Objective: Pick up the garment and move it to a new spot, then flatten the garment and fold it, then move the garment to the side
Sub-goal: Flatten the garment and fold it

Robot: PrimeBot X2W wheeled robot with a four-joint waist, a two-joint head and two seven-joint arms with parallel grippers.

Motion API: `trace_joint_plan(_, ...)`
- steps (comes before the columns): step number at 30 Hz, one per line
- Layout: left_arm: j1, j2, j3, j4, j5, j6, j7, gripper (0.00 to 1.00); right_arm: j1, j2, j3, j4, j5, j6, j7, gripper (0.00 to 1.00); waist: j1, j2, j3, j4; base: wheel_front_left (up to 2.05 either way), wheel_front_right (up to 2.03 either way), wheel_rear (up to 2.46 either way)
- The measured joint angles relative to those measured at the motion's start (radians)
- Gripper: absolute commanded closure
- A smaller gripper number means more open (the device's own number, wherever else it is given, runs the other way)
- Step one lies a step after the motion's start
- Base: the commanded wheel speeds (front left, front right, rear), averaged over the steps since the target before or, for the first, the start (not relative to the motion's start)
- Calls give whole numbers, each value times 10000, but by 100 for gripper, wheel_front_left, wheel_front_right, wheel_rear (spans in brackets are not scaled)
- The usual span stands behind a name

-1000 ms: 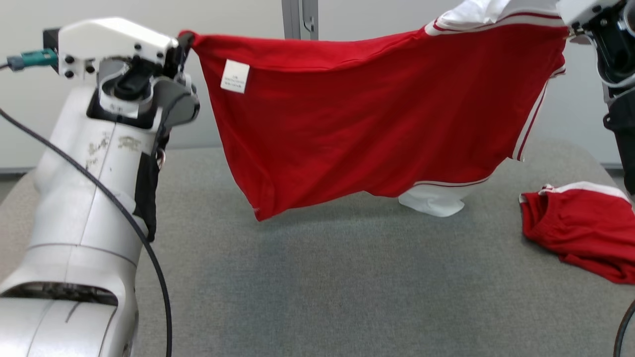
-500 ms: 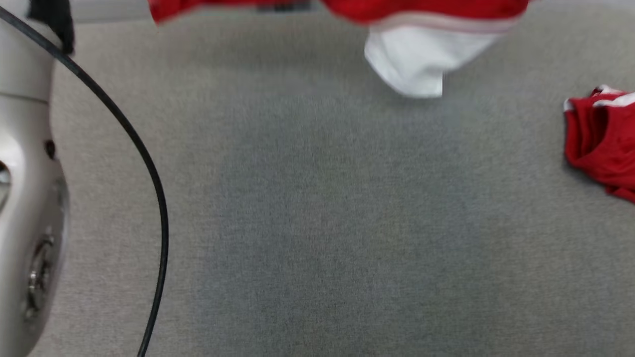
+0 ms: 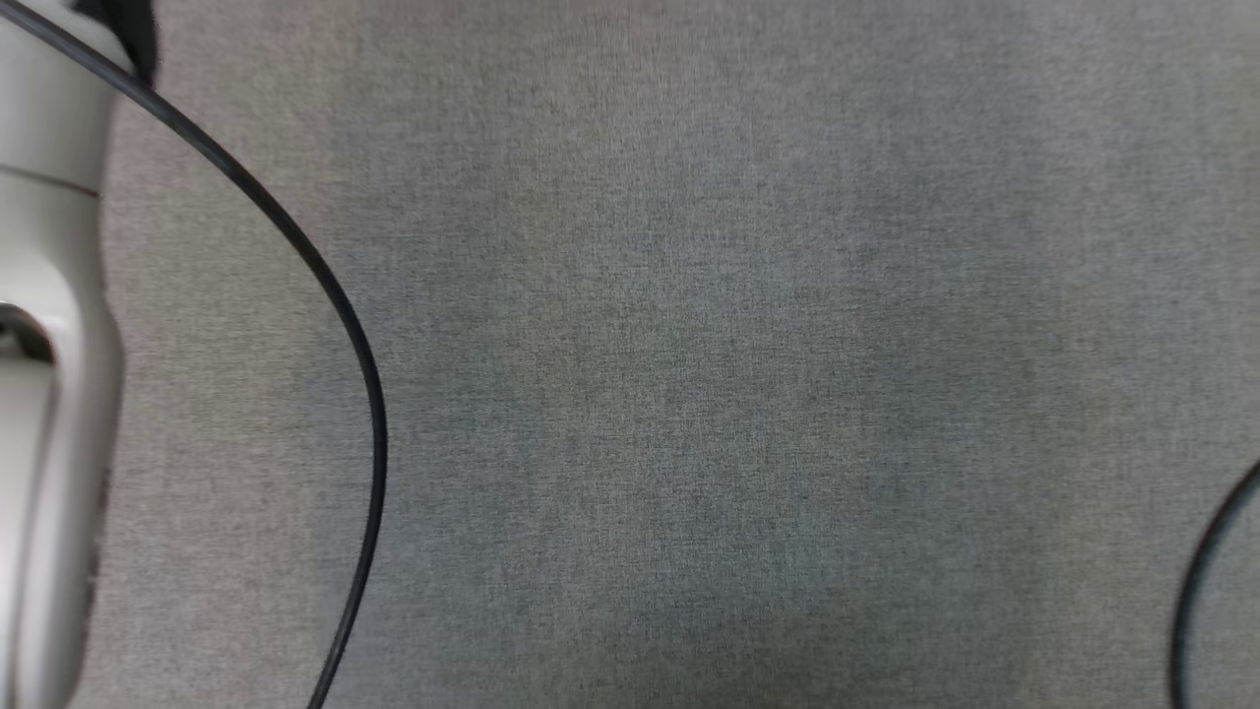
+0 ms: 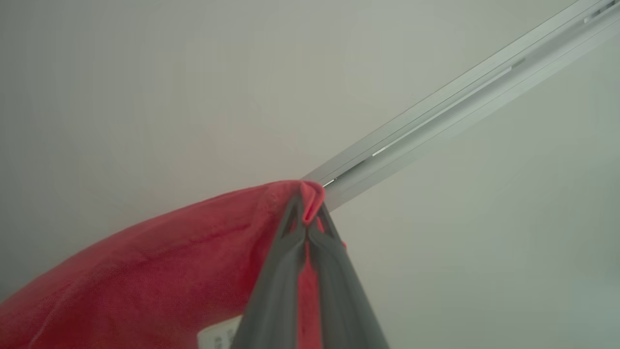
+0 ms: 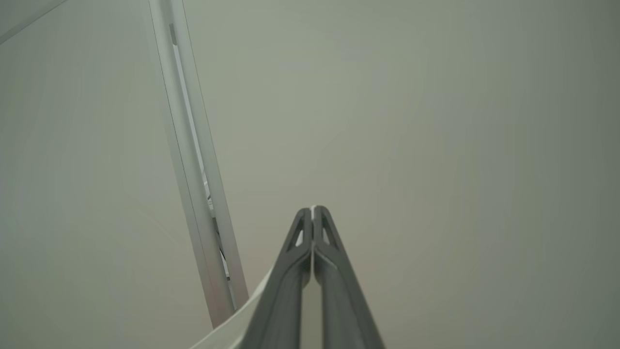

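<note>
Garment (image 4: 145, 281), white tag (image 4: 216, 338) illegible, in L fingers (image 4: 281, 291) + R fingers (image 5: 286, 300), both pairs fully closed.

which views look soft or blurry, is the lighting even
Head view: grey table surface soft, pale arm at the left edge smeared, lighting flat. Left wrist view: red garment near the lens hazy, fingers crisper. Right wrist view: corners darken.

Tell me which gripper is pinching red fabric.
The left gripper: a red fold of the garment pokes out between its shut jaws. The right gripper, also shut, pinches only a thin white edge.
</note>
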Motion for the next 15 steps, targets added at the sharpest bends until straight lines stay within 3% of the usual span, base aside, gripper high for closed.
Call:
trace_joint_plan(4,763,-23,-456,341,-213,-487,-46,100,1071,86,136,155,466,0,2,100,0,0,373,-53,0,0,0)
trace_joint_plan(15,3020,-25,-531,1540,-1118,-504,-69,100,3943,169,1340,775,2738,0,2,100,0,0,49,-194,0,0,0)
